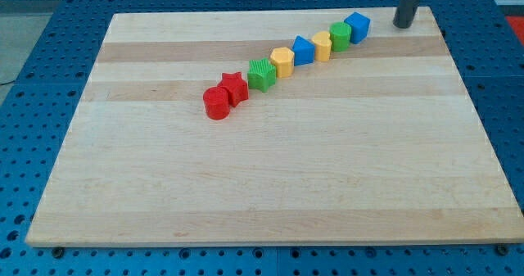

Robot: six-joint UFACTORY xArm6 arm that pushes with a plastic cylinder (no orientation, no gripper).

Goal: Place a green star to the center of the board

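Several blocks lie in a diagonal row on the wooden board (270, 186), from centre-left up to the top right. Two are green. One green block (341, 35), a smooth cylinder, sits second from the row's top-right end. The other green block (262, 74), star-shaped, sits third from the lower-left end. My tip (404, 25) rests on the board near the top right corner. It is to the right of the blue cube (357, 25) and clear of it, touching no block.
Along the row from the lower left are a red cylinder (217, 103), a red star (234, 88), a yellow block (282, 61), a blue triangle (304, 50) and a second yellow block (322, 44). Neighbouring blocks touch or nearly touch.
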